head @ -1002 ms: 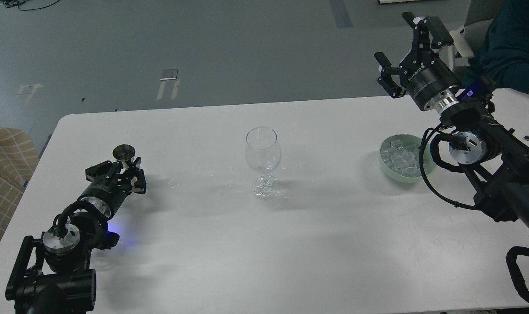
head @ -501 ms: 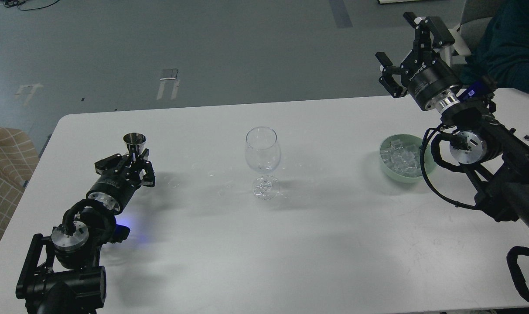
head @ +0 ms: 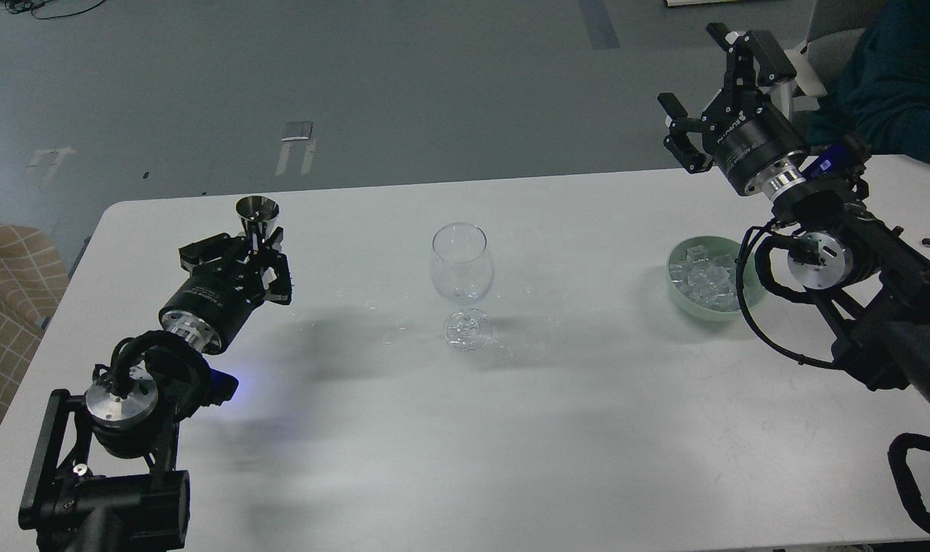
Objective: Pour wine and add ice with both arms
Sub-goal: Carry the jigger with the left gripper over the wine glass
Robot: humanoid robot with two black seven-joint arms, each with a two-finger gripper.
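White table (head: 511, 429): ice (head: 702, 276) in green bowl (head: 748, 303), clear wine glass (head: 462, 264).

This looks like a robotics lab or test room, not a home or a bar. I work at a plain white table (head: 465, 429) standing on a bare grey floor (head: 403, 84) marked with strips of tape (head: 296, 146), with loose black cables (head: 27, 8) trailing across the far left corner. At the far right a person in a dark teal sleeve (head: 890, 84) sits by a grey chair (head: 844, 19), close to my work. At the left edge, just beside the table, is a piece of tan checked upholstery (head: 12, 284).
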